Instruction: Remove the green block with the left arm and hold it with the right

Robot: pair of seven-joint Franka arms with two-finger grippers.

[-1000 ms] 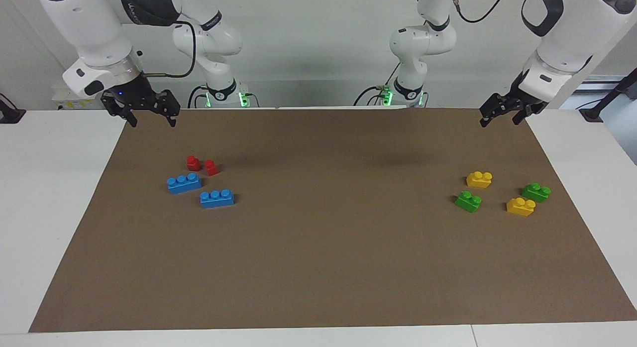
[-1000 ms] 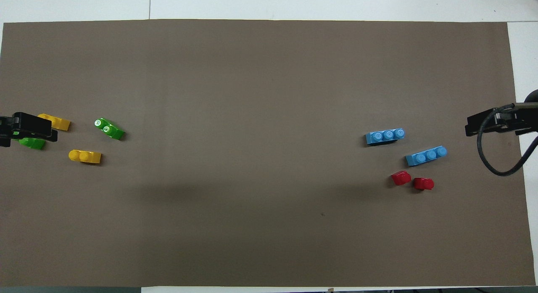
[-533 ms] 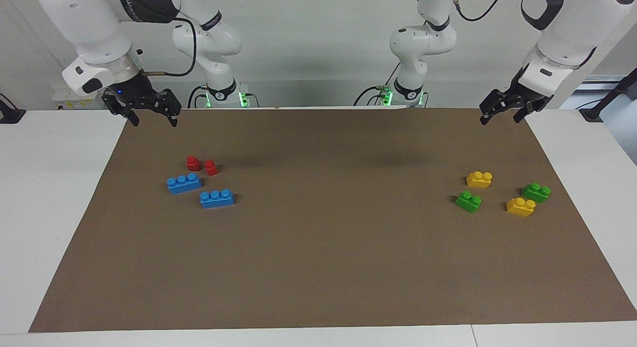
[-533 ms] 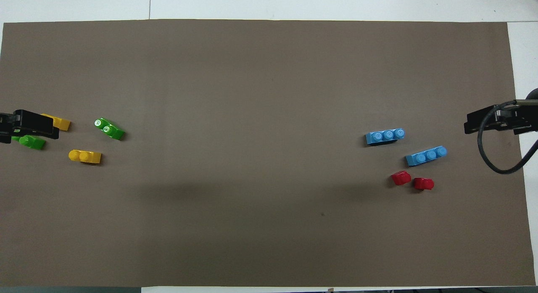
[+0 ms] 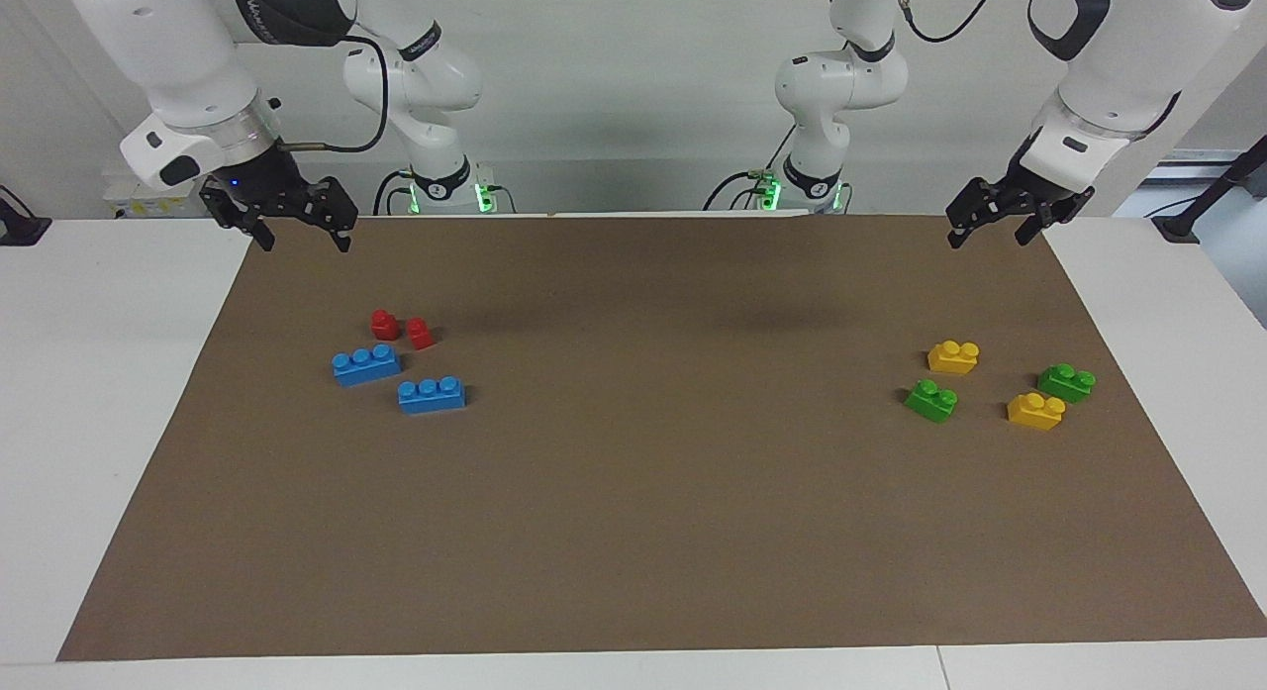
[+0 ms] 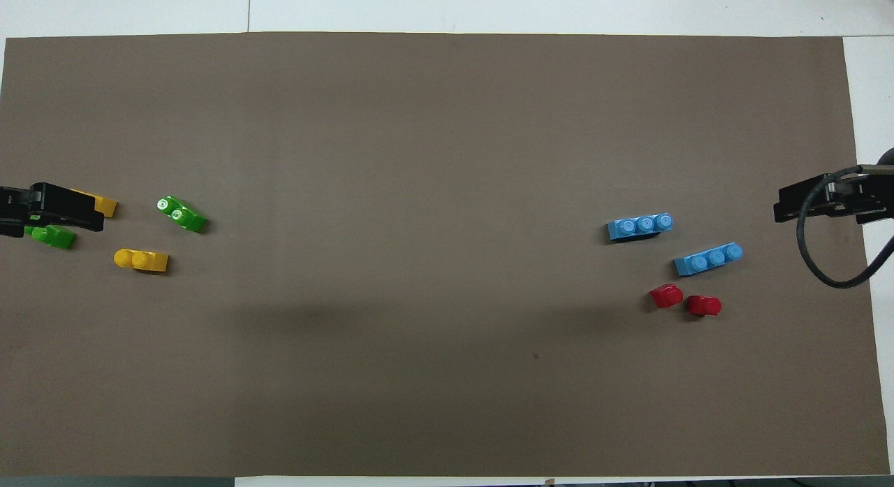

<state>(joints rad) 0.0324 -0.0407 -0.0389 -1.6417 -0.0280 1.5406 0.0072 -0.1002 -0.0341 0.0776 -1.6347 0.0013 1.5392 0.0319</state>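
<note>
Brown-matted surface [image 5: 633,532] unchanged; the left gripper [image 5: 993,225], jaws apart and empty, has edged inward above the untouched green block [image 5: 931,400], while the right gripper [image 5: 295,227] waits, jaws apart.

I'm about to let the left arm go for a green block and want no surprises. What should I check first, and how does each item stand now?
1. Left gripper open and empty: ok.
2. Right gripper open and empty, waiting at its own end of the mat: ok.
3. Both green blocks, one toward the middle, one near the mat's edge, lie loose on the brown mat: ok.
4. Room around them: yellow blocks sit beside but apart: ok.
5. Which green block is meant: cannot tell.
6. Left gripper down at a block: not ok, it is raised.
</note>
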